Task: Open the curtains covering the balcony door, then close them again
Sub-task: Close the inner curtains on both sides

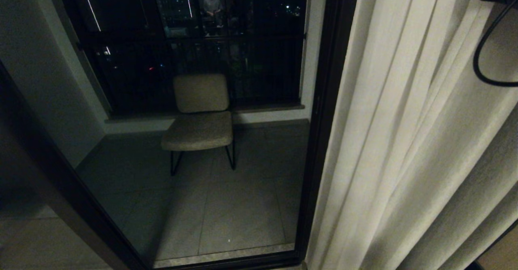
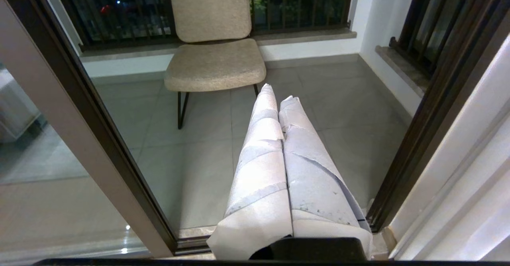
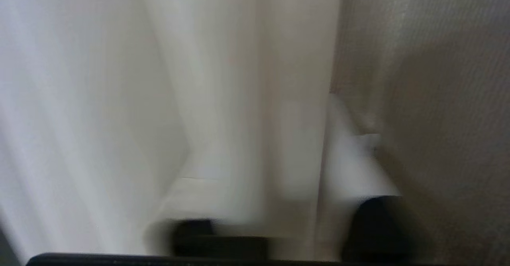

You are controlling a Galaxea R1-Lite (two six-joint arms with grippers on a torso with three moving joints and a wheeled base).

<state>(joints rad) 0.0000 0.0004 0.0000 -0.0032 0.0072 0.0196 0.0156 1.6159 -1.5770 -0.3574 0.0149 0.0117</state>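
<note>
- Curtain (image 1: 408,140) hangs gathered in long cream pleats at the right side of the door (image 1: 323,112), past its dark frame; the glass itself is uncovered.
- Right gripper (image 3: 279,170): buried in the curtain. In the right wrist view, folds of cloth fill everything ahead of it and run down between its two wrapped fingers (image 3: 354,170).
- Right gripper state: fingers stand part-way in, with a fold of cloth between them. Picture is smeared; cannot tell whether the cloth is truly pinched or only lies in the gap.
- Right arm in head view: only a dark piece of housing and a looping black cable (image 1: 485,59) show at the upper right corner, in front of the curtain; the fingers are out of that view.
- Left gripper (image 2: 283,98): both paper-wrapped fingers pressed together along their whole length, nothing between them. It touches neither cloth nor door.
- Ahead of the left gripper: the open doorway, then grey floor tiles and a beige padded chair (image 2: 215,50) on thin dark legs, standing beyond the fingertips against the balcony railing.
- To the right of the left gripper: dark door frame, then the curtain's pale edge, well apart from the fingers.
- Reflection of a person (image 1: 212,7) shows high in the balcony window, head view.
</note>
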